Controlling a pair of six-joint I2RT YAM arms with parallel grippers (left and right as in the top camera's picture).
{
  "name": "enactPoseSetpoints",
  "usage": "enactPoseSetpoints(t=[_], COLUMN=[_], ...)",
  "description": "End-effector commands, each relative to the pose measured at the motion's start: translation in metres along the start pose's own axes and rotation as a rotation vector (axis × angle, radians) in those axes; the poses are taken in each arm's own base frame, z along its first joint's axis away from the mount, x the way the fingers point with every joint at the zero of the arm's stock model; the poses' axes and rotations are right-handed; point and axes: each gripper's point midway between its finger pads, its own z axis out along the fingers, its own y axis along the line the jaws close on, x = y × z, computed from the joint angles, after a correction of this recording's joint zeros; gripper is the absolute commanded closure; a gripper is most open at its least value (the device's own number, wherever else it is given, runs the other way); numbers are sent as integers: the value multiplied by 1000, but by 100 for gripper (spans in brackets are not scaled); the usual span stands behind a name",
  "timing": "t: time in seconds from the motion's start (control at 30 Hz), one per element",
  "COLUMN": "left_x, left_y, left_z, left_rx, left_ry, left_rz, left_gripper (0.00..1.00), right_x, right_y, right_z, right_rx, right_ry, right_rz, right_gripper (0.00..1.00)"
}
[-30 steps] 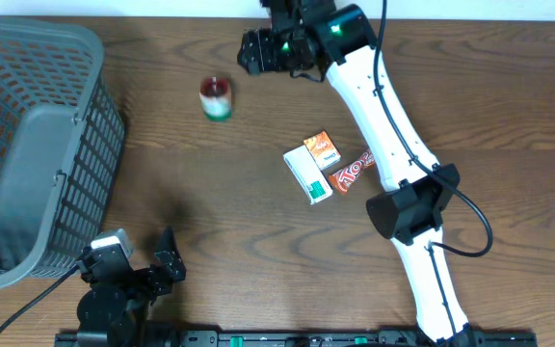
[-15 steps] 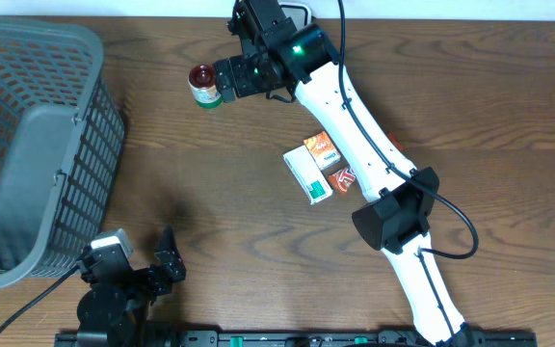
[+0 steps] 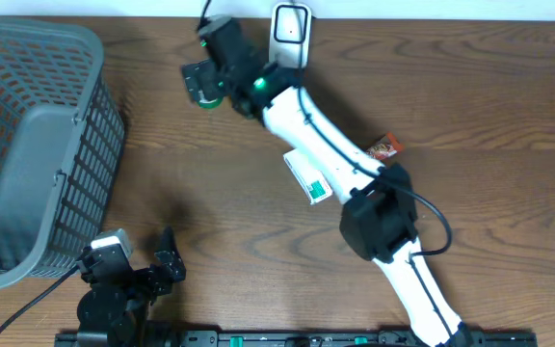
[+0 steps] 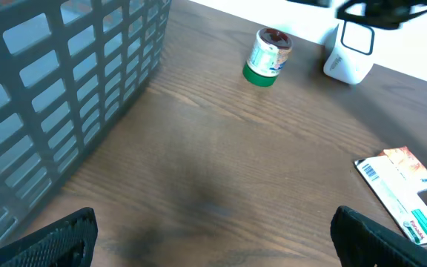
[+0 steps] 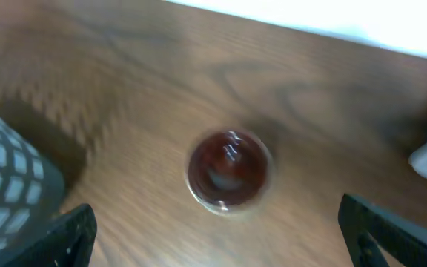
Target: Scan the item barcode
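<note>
A small jar (image 5: 228, 170) with a red lid and green base stands at the table's far side. My right gripper (image 5: 221, 245) hangs open right above it, one finger on either side and not touching it. In the overhead view that gripper (image 3: 198, 79) covers most of the jar (image 3: 210, 100). The white barcode scanner (image 3: 290, 24) stands at the back edge, right of the jar. From the left wrist I see the jar (image 4: 267, 57) and scanner (image 4: 351, 55) far ahead. My left gripper (image 4: 213, 230) is open and empty near the front edge (image 3: 133, 270).
A grey mesh basket (image 3: 27, 145) fills the left side. A white and green box (image 3: 308, 176) lies mid-table, partly under the right arm. A red candy wrapper (image 3: 383, 147) lies to its right. The basket wall (image 5: 6, 178) is close on the jar's left.
My right arm swung left from beside the scanner to over the jar, and its jaws opened a little wider. The jar shifted slightly. The left arm stayed still.
</note>
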Motion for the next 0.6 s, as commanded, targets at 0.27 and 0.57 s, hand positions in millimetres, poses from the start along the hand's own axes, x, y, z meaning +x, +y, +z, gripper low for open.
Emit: enactPoseSetpoints(t=[0.27, 0.57], left_x=[1, 1], left_y=[-3, -3], left_z=[0, 0], left_rx=[15, 15], left_ry=[6, 6], left_rz=[18, 18], left_gripper=[2, 2], right_x=[49, 86], right_y=[-28, -23], right_z=[83, 109], right_rx=[78, 66], right_ry=[-50, -6], right_rz=[-14, -29], right_gripper=[1, 2])
